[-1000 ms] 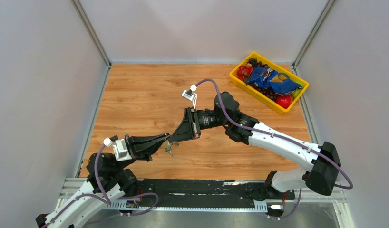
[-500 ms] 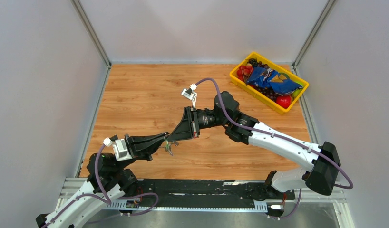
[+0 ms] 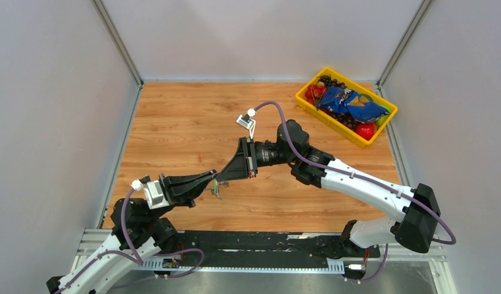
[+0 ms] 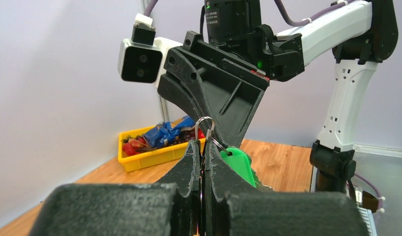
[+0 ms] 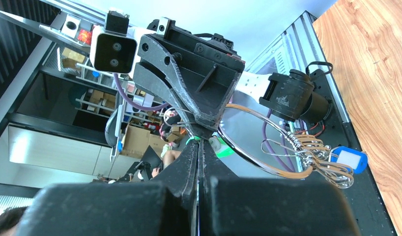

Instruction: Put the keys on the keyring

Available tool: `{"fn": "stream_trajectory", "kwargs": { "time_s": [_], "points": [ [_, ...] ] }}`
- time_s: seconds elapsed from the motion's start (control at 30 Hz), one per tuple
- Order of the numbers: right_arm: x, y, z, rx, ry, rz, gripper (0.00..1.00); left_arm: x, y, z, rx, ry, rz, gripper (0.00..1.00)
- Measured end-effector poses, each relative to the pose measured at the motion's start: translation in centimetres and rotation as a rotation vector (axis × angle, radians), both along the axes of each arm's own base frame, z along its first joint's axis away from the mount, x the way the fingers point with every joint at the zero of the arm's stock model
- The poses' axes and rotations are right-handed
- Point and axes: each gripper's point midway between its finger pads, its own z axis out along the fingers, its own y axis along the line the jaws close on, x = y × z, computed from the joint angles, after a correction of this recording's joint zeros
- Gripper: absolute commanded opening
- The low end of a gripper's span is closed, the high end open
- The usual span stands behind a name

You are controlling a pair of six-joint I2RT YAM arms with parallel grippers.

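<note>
Two grippers meet: the left gripper (image 4: 203,146) pinches the keyring (image 4: 204,118) steady, likely for threading; the right gripper (image 5: 200,142), fingers pressed together, touches it, with the green key (image 4: 237,162) just beside.

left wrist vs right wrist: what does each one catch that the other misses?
Left wrist only: the yellow bin with a blue snack bag in it, and a plain look at the keyring pinched in the left claw.
Right wrist only: the blue key tag beside a coiled wire loop, over the table's near edge.
Both: the green key tag just past the fingertips, and the left claw and right claw shut and meeting tip to tip.
</note>
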Motion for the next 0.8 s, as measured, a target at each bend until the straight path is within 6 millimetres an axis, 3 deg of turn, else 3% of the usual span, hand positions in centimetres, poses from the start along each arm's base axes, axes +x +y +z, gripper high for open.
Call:
{"fn": "stream_trajectory", "kwargs": {
  "time_s": [0.8],
  "points": [
    [0.51,-0.14,0.42,0.004,0.055,-0.034,0.00,0.24,0.25,0.12,0.003,-0.022,0.026,0.01]
  ]
}}
